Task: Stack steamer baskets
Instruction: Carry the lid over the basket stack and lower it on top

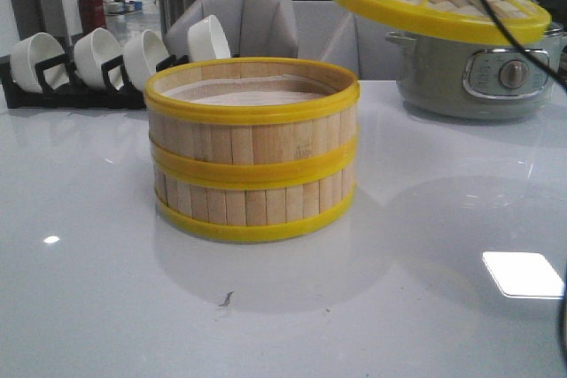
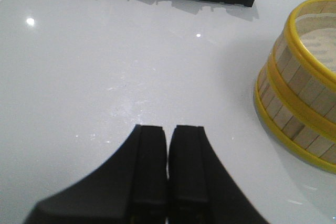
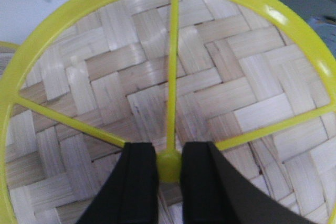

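Steamer baskets [image 1: 252,150] stacked; lid [image 1: 440,3] held aloft.

The two baskets sat one atop the other on the white surface [image 1: 106,245]. Beside them, the left pincer [image 2: 168,145] hovered with jaws pressed together, while the right pincer [image 3: 169,167] clamped the lid's yellow knob [image 3: 169,163] near the grey pot [image 1: 483,73].

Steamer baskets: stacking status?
Done: the two round bamboo-slat steamer baskets with yellow rims sit stacked on the white table. In hand: right claw grips the woven bamboo lid by its knob, raised, right of the stack. Left: lid placement, probably. Left claw shut, empty.
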Tool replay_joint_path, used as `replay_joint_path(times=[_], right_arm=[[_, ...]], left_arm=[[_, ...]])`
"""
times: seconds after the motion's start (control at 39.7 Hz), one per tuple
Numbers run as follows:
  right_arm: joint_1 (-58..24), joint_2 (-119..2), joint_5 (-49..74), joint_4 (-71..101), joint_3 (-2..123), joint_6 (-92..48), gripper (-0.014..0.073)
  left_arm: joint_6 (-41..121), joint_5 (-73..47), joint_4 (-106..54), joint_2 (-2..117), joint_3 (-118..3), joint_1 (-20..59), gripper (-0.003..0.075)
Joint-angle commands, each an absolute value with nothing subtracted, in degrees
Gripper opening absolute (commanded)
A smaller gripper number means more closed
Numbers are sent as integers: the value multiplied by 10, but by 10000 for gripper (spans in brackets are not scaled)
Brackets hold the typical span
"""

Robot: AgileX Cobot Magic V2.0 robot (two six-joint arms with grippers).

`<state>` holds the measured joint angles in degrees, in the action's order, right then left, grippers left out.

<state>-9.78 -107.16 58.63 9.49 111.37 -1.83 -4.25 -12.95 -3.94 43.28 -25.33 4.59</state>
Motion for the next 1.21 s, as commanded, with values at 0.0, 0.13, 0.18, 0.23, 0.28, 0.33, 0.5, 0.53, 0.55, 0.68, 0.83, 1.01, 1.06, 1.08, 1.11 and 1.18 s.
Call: replay_joint_path(times=[0.0, 0.13, 0.18, 0.23, 0.28, 0.33, 0.5, 0.53, 0.55, 0.68, 0.83, 1.01, 1.06, 1.08, 1.11, 1.18], right_arm=[[-137, -1036, 570, 105, 1146, -27, 56], [-189, -1041, 573, 105, 1146, -35, 56], [-210, -1046, 577, 105, 1147, -43, 56], [-226, -1054, 583, 105, 1150, -46, 56], [-238, -1063, 586, 105, 1157, -46, 56], [-250, -1073, 590, 105, 1164, -46, 56], [-276, -1112, 599, 105, 1203, -46, 56], [-279, -1116, 599, 105, 1208, -46, 56], [-280, -1121, 600, 105, 1214, -46, 56], [-281, -1137, 599, 109, 1231, -46, 56], [-281, -1146, 588, 109, 1232, -46, 56], [-281, -1152, 581, 109, 1234, -46, 56], [-281, -1155, 581, 109, 1234, -46, 56], [-281, -1155, 581, 109, 1234, -46, 56], [-281, -1156, 581, 109, 1234, -46, 56], [-281, -1158, 581, 109, 1234, -46, 56]], left_arm=[[-45, -90, -40, 432, -270, 45, 85], [-45, -92, -40, 432, -270, 45, 85], [-45, -92, -40, 432, -270, 45, 85], [-45, -92, -40, 432, -270, 45, 85], [-45, -93, -40, 432, -270, 45, 85], [-45, -97, -40, 432, -270, 45, 85], [-45, -106, -40, 432, -270, 45, 85], [-45, -106, -40, 432, -270, 45, 85], [-45, -106, -40, 432, -270, 45, 85], [-45, -106, -40, 432, -270, 45, 85], [-45, -106, -40, 432, -270, 45, 85], [-45, -106, -40, 432, -270, 45, 85], [-45, -106, -40, 432, -270, 45, 85], [-45, -106, -40, 432, -270, 45, 85], [-45, -106, -40, 432, -270, 45, 85], [-45, -106, -40, 432, -270, 45, 85]])
